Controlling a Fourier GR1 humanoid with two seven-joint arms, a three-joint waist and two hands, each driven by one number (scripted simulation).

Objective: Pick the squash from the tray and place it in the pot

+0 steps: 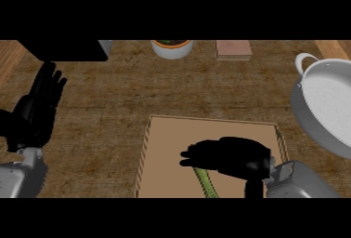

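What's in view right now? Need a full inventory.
tray: one, tan, lower centre of the counter
squash: one, green, long, on the tray, upper end hidden
pot: one, grey with pale inside, right edge
planter: one, white, far edge, centre
block: one, pinkish-tan, right of the planter
black object: one, far left, cannot identify
counter: one, brown wood grain
left robot hand: one, black, open, resting at left edge
right robot hand: one, black, over the tray, open above the squash
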